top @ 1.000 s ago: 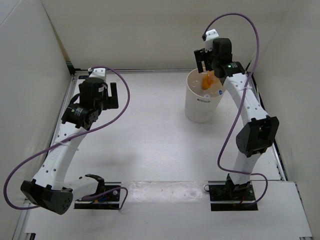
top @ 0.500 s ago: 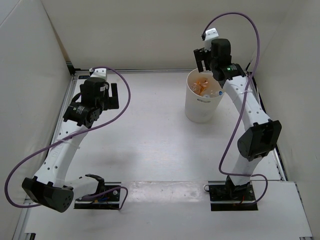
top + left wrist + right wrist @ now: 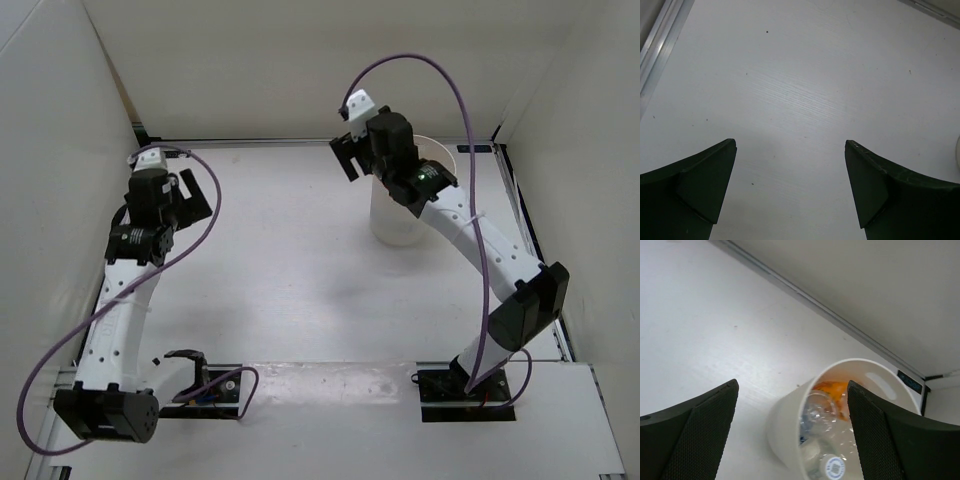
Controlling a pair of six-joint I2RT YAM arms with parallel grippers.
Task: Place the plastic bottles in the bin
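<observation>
The bin (image 3: 787, 432) is a white bucket seen from above in the right wrist view, with a slot (image 3: 880, 385) near its rim. Inside lie the orange bottle (image 3: 832, 390), a clear bottle (image 3: 817, 415) and a bottle with a white-blue cap (image 3: 834, 468). I cannot make out a fourth bottle. In the top view the bin (image 3: 396, 226) is partly hidden by my right arm. My right gripper (image 3: 351, 158) (image 3: 792, 383) is open and empty, up and left of the bin. My left gripper (image 3: 194, 194) (image 3: 790, 143) is open and empty over bare table at the far left.
White walls enclose the table on the left, back and right. A metal rail (image 3: 660, 42) runs along the left edge, close to my left gripper. Another rail (image 3: 810, 302) runs along the back wall behind the bin.
The orange bottle, already let go a second ago, lies in the bin. My right gripper has swung left off the bin. My left arm has pulled back toward the left wall.
</observation>
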